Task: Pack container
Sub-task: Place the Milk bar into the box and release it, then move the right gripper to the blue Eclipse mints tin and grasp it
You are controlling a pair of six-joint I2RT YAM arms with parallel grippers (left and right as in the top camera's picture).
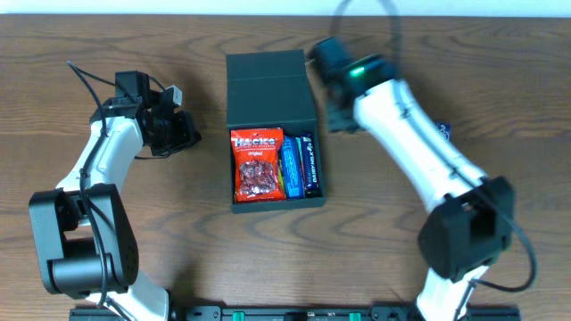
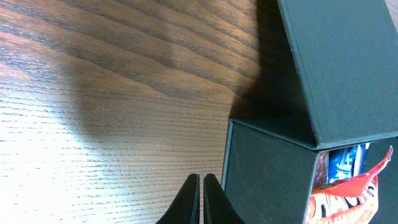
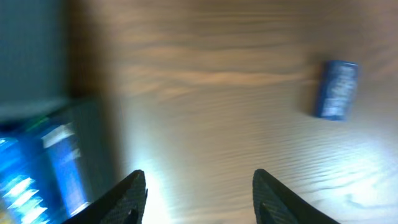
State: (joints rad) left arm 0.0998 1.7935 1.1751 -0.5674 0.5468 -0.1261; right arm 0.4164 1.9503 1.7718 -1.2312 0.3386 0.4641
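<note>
Container close beside right gripper

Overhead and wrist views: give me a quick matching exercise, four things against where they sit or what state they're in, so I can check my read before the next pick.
Things:
1. red snack bag
2. blue bars
3. loose blue packet
4. left gripper

Places or states:
A. on the table, outside the container
B. shut, beside the container's outer wall
C. in the container, left side
D. in the container, right side

Pairs: 1-C, 2-D, 3-A, 4-B.
</note>
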